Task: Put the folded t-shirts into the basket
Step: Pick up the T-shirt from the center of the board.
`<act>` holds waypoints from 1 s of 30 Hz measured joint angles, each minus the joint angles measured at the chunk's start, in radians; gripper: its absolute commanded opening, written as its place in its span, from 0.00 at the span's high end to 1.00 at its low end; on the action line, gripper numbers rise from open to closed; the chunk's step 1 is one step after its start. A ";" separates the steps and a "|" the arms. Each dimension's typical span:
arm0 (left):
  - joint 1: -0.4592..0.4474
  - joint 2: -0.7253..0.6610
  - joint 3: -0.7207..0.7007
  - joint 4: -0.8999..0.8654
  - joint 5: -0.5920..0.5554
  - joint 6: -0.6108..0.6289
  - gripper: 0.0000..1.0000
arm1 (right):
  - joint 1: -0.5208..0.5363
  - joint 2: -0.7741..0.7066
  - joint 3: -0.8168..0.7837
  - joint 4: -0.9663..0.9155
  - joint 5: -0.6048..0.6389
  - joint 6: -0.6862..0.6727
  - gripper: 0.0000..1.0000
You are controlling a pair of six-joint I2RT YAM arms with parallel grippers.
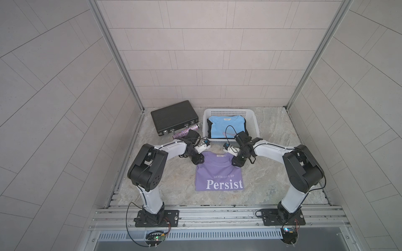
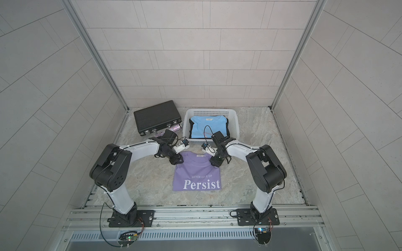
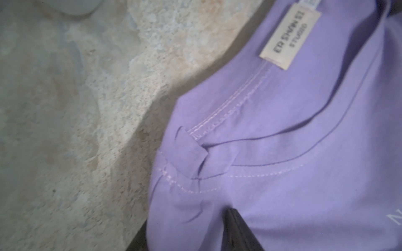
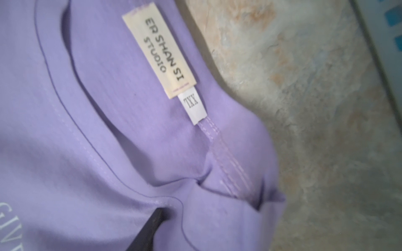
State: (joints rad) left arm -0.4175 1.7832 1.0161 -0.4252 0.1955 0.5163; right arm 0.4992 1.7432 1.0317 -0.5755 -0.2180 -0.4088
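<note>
Both top views are showing the lilac t-shirt (image 1: pixel 219 173) lying folded and flat on the table (image 1: pixel 272 165). Its collar end is pointing toward the basket (image 1: pixel 255 125) and it is sitting just short of the near rim, not touching it. Inside the basket a light blue t-shirt (image 1: pixel 226 128) is lying on top, with the edges of a black t-shirt (image 1: pixel 209 128) peeking out beneath it. Whether anything is lying lower down cannot be told.

The two arms are reaching in symmetrically, each one coming down on a shoulder corner of the lilac shirt at the collar end. The left wrist view is showing a dark finger (image 3: pixel 238 228) pressing on top of the cloth. A second dark part is sitting under the edge and puckers are running toward the pinch, so the left jaws are gripping that corner. In the right wrist view only one finger (image 4: pixel 148 228) is showing, with the fabric gathering beside it near the brand label (image 4: pixel 159 50). The right jaws are also, by the look of it, closing on their corner.

Taking both corners is likely meant to keep the fold square and the layers together. The basket is only slightly wider than the shirt, so it is going to need an even, level entry. Gripping the edge nearest the basket is keeping the carry short.

A black briefcase (image 1: pixel 174 116) and a glittery cylinder (image 1: pixel 185 133) are lying off to the left, clear of that path.
</note>
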 measured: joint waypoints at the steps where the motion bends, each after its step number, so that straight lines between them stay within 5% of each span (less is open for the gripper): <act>1: -0.002 -0.003 -0.003 0.000 0.002 -0.003 0.65 | 0.000 -0.001 0.000 0.002 -0.002 0.002 0.62; 10: -0.005 -0.034 -0.015 -0.011 0.027 -0.026 0.99 | 0.000 -0.047 -0.015 0.019 -0.035 0.008 0.84; 18: -0.005 -0.162 -0.024 -0.071 0.074 -0.015 1.00 | 0.000 -0.167 -0.051 0.025 -0.086 -0.004 0.97; 30: -0.005 -0.404 0.003 -0.209 0.167 -0.007 1.00 | -0.035 -0.447 -0.098 -0.005 -0.164 -0.059 1.00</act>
State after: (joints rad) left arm -0.4221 1.3788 1.0191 -0.6338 0.3630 0.5091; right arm 0.4641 1.2957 0.9340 -0.5804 -0.3824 -0.4679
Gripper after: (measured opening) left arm 0.138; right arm 0.151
